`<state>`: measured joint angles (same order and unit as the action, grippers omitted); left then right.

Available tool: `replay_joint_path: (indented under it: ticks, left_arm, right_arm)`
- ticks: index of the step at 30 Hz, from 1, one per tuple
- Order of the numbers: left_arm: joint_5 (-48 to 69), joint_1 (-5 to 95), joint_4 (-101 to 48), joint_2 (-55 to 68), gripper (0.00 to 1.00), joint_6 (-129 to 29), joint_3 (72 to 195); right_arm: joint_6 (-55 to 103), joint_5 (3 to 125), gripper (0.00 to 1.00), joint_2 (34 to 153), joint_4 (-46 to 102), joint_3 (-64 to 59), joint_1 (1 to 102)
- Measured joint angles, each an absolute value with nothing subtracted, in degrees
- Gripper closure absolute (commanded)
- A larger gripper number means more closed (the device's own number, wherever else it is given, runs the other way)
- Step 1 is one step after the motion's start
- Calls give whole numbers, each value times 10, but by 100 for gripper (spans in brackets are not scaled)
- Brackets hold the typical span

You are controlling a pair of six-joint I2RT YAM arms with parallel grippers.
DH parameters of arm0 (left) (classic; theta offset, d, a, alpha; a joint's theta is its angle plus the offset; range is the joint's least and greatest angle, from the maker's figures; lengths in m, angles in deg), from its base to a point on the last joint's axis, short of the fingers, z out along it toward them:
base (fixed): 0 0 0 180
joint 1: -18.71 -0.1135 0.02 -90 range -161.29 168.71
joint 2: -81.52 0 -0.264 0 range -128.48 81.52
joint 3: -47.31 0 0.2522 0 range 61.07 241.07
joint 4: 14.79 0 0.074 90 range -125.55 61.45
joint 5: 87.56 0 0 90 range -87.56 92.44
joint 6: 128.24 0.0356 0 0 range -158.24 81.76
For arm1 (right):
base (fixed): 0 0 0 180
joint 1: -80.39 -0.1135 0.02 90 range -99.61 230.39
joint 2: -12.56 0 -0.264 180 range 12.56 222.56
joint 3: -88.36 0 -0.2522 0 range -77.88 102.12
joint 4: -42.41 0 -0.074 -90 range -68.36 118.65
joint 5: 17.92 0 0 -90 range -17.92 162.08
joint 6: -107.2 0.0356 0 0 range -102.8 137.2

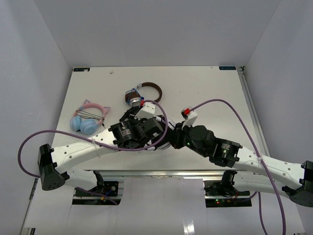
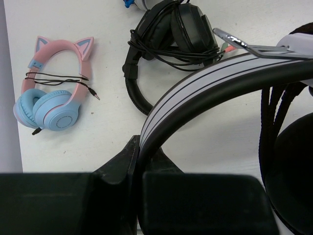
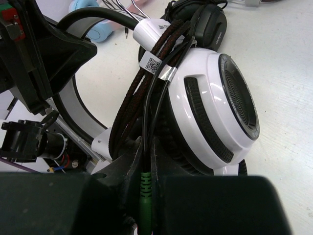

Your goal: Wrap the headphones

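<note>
Overview from above: found left gripper (image 1: 159, 131) and right gripper (image 1: 175, 137) tip to tip over the desk's (image 1: 205, 83) near middle. Left wrist: saw that gripper clamped on the white band of the headphones (image 2: 210, 78), arching far and right. Right wrist: saw that gripper pinched shut on the cable (image 3: 137, 103) by its green plug (image 3: 145, 183), ear cup (image 3: 220, 112) just beyond; judged right nearer for winding.

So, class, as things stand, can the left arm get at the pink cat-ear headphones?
Probably not yet: the left gripper is shut on the headband of the white headphones. The table toward the pink cat-ear headphones looks free, but it would have to let go first.
</note>
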<state>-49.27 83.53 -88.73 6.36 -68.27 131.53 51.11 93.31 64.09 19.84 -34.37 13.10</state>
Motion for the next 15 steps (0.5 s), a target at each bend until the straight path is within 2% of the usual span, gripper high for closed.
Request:
replay_joint_path:
  ticks: [10,15]
  left_arm:
    - [-490,834,-880,65,100,-687,1310]
    - [-459,827,-831,50,100,-681,1308]
  right_arm:
    - [516,944,92,666,222,-341,127]
    - [529,993,92,651,229,-355,123]
